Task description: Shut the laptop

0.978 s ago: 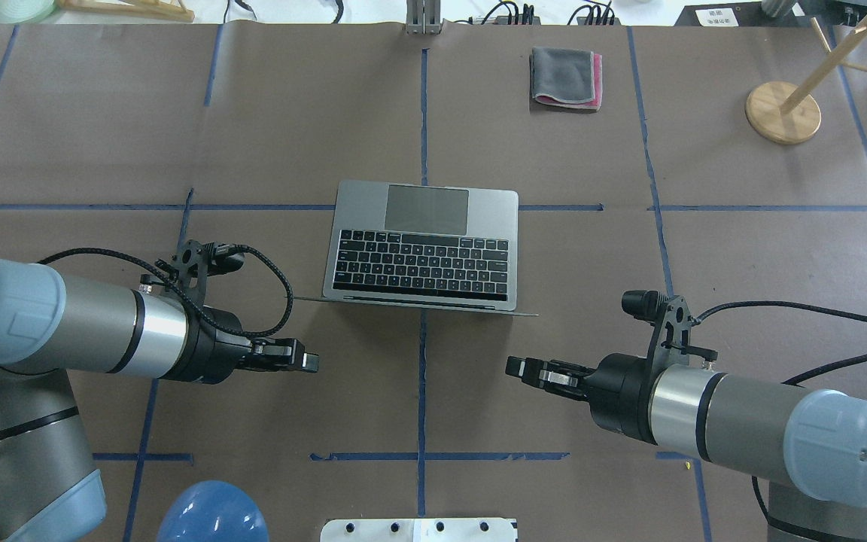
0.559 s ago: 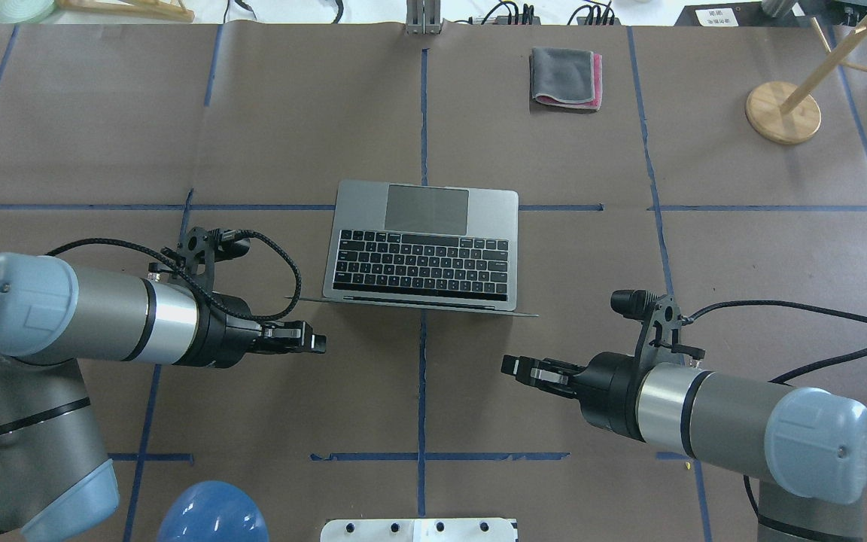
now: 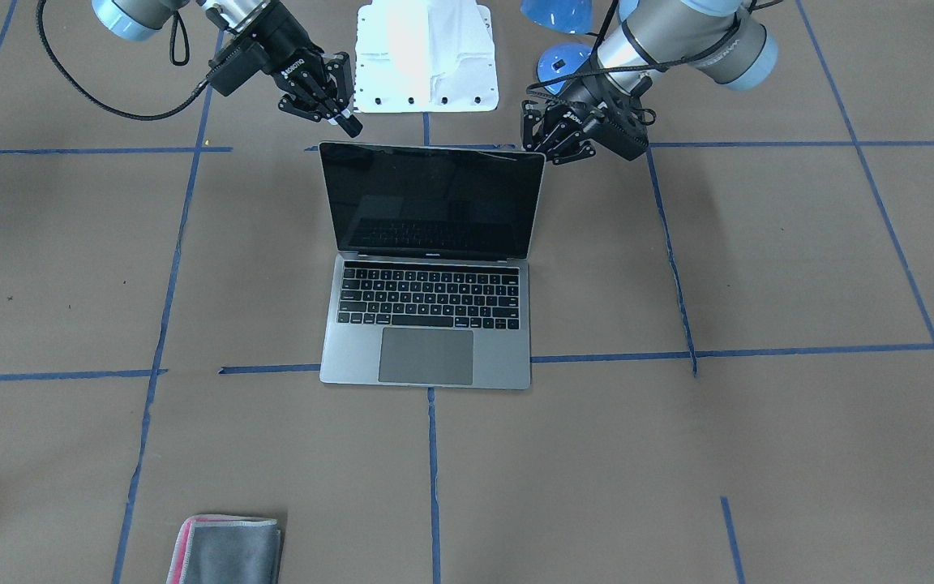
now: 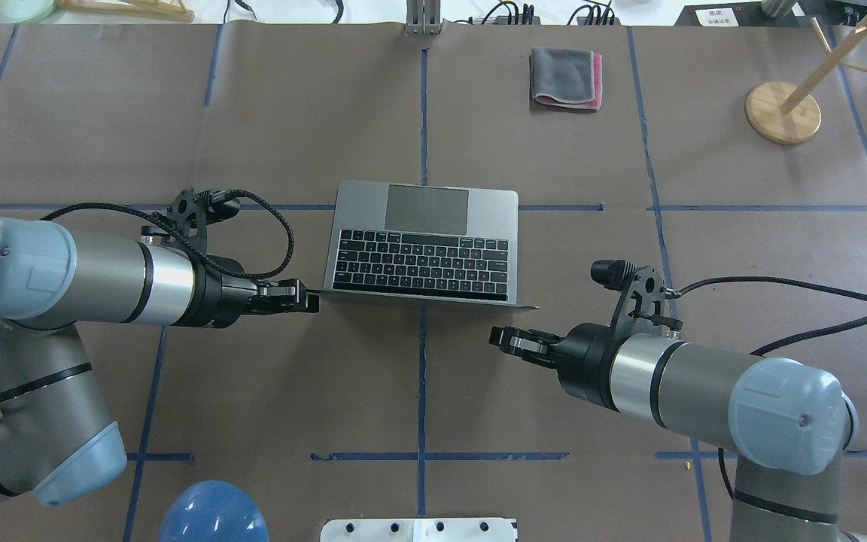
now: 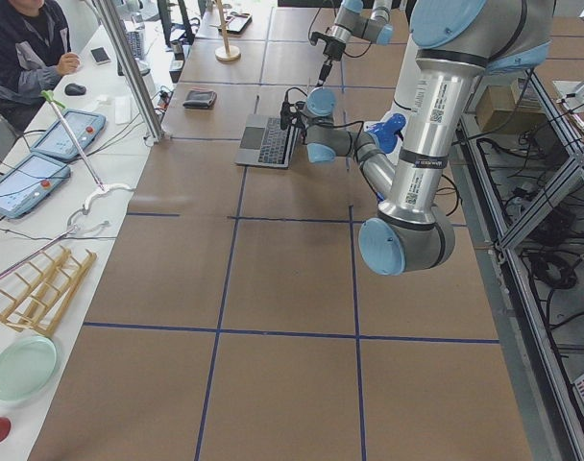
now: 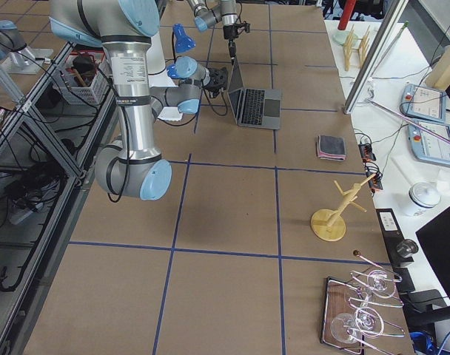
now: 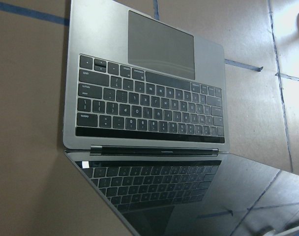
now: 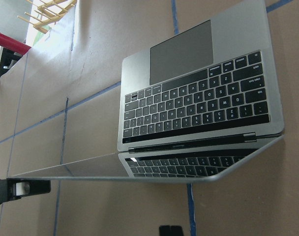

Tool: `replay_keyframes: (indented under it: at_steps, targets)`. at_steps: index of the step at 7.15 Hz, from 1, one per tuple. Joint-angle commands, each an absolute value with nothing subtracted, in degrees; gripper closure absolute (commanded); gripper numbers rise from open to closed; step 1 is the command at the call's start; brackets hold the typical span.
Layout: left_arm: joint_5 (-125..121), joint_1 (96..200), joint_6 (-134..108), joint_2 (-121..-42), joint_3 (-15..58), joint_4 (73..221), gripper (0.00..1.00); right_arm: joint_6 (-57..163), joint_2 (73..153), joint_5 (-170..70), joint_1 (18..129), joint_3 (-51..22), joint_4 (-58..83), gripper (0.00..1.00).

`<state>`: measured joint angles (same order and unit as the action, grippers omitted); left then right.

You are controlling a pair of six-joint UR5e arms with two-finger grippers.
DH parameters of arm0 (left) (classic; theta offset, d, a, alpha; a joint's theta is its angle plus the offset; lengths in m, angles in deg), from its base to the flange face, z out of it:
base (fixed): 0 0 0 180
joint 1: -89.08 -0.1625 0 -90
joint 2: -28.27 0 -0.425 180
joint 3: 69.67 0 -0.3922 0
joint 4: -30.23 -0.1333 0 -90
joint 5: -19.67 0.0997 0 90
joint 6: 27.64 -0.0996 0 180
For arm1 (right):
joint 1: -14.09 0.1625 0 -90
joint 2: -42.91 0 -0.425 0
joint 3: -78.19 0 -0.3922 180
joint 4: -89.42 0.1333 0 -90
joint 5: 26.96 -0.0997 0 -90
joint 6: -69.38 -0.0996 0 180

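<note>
The space-grey laptop stands open in the middle of the table, its keyboard towards the far side and its black screen upright. My left gripper is shut, and its tips are at the left end of the lid's top edge. In the front view it is at the screen's upper right corner. My right gripper is shut and hangs a little behind the lid's right end, apart from it. In the front view it is above the screen's upper left corner. Both wrist views show the keyboard.
A folded grey cloth with a pink edge lies at the far side. A wooden stand is at the far right. A blue dome and a white mount sit by my base. A person sits beside the table.
Both grippers have moved forward towards the laptop's lid. The left one has come up to the lid's left corner. The laptop stays open.
</note>
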<state>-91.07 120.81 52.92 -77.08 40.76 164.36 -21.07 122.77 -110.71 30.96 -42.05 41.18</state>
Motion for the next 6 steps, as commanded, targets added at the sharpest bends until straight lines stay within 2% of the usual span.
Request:
replay_keyframes:
  at_steps: [1,4,6]
  targets:
    - [-91.2,122.0,53.0,-77.4,40.6,164.4,1.0,-21.1,122.0,-110.8,33.8,-42.0,38.9,0.99]
    - [-91.2,123.4,53.0,-79.1,39.0,164.3,1.0,-21.7,114.9,-111.2,37.2,-41.3,27.3,0.99]
    - [-91.4,124.6,53.1,-81.0,36.4,164.2,1.0,-21.8,114.5,-111.2,38.3,-40.5,27.0,0.99]
